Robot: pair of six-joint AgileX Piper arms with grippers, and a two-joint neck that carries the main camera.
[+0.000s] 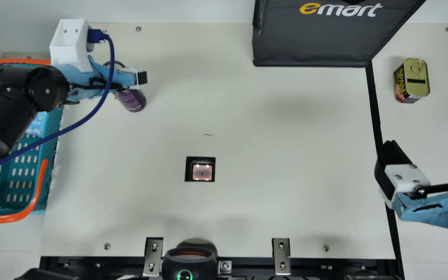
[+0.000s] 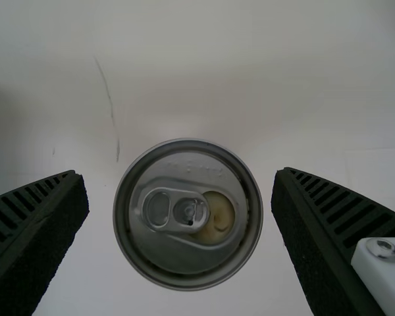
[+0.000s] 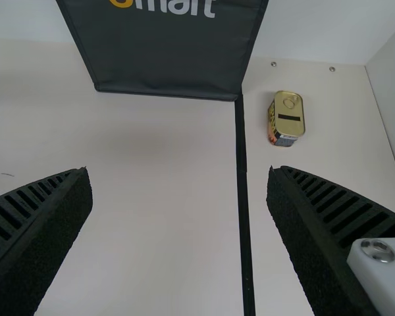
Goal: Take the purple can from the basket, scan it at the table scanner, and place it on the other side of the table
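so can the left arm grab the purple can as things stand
Probably yes: the left gripper is open, a finger on either side of the purple can, with nothing else between them.

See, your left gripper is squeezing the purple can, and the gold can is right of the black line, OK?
Not squeezing: the left wrist view shows my left gripper open around the purple can, with gaps on both sides. The gold can is right of the black line.

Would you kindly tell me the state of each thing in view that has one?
Purple can, upright, not gripped
Left gripper, open around the can
Right gripper, open, empty
Table scanner, lit
Gold tin, closed, upright
Basket, upright
Black bag, standing
Black device, green light on
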